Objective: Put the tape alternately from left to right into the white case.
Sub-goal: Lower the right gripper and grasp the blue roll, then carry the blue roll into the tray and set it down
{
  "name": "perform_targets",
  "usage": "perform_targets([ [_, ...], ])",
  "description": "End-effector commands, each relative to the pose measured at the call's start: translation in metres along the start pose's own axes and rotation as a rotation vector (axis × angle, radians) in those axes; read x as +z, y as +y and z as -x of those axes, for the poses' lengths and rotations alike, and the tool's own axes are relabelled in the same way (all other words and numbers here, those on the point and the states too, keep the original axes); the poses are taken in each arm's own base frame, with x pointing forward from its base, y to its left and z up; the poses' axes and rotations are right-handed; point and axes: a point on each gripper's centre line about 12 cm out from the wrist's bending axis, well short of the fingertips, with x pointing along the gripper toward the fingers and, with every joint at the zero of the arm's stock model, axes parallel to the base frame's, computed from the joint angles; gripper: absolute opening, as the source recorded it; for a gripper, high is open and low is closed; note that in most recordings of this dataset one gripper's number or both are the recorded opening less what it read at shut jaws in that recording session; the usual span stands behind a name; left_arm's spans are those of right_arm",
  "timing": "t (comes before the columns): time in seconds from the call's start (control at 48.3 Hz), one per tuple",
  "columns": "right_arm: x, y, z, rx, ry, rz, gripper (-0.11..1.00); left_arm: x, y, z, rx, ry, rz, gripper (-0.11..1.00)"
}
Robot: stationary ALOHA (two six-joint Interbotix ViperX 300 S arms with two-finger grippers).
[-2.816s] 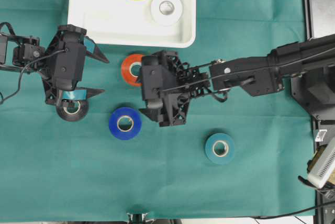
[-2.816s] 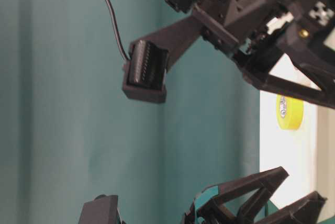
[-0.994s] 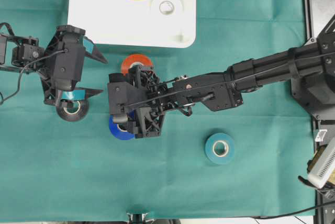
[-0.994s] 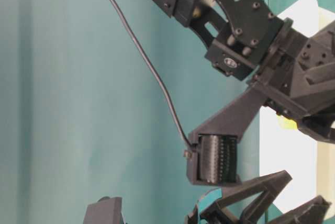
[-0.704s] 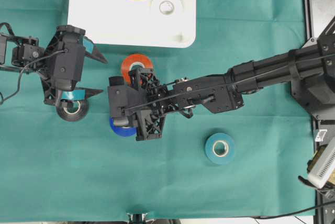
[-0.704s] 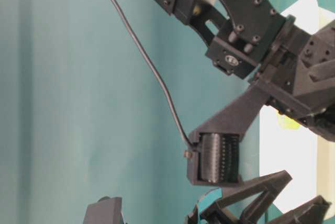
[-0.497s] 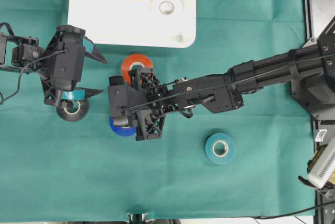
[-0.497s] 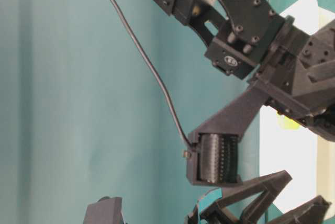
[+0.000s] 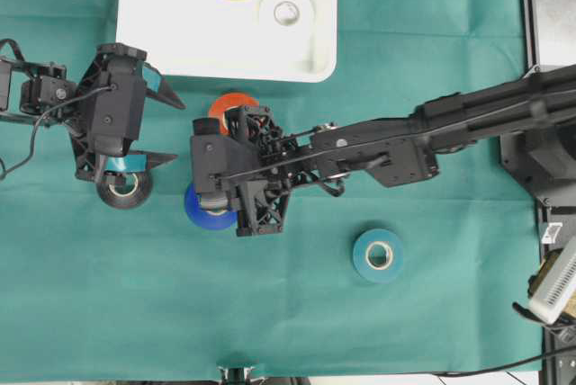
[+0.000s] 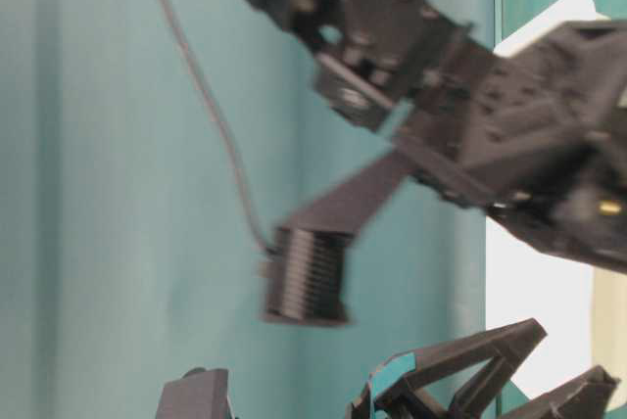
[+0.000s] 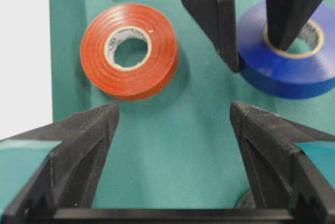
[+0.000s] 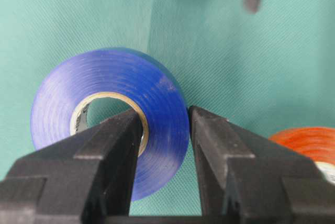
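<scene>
Below the white case (image 9: 180,52), your right gripper (image 12: 165,130) pinches the blue roll's (image 12: 112,85) wall; your left gripper (image 11: 172,124) gapes wide, holding nothing.

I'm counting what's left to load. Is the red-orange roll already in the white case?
No: the red-orange roll lies on the green cloth just below the white case, which holds only two rolls.

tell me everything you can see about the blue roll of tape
The blue roll of tape is a glossy ring of electrical tape with a pale printed core. The right gripper is shut on its wall, one finger inside the core and one outside. In the right wrist view it looks tilted up off the green cloth, though contact is unclear. It sits below the red-orange roll and right of the black roll.
</scene>
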Motion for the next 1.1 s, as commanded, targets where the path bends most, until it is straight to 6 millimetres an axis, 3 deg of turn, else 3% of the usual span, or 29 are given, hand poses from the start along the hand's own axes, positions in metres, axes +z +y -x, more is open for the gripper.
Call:
perform_targets([
  [0.0, 0.017, 0.004, 0.023, 0.012, -0.056, -0.002, 0.03, 0.010, 0.001, 0.005, 0.004, -0.037, 0.000, 0.86],
  [0.518, 0.014, -0.013, 0.039, -0.076, 0.017, 0.089, 0.03, 0.010, 0.001, 0.005, 0.004, -0.037, 0.000, 0.86],
  [0.828, 0.016, -0.054, 0.062, -0.170, 0.033, 0.067, 0.03, 0.009, 0.001, 0.005, 0.004, -0.035, 0.001, 0.86],
  [1.077, 0.012, -0.099, 0.084, -0.249, 0.019, 0.020, 0.03, 0.009, 0.001, 0.005, 0.004, -0.035, 0.000, 0.86],
])
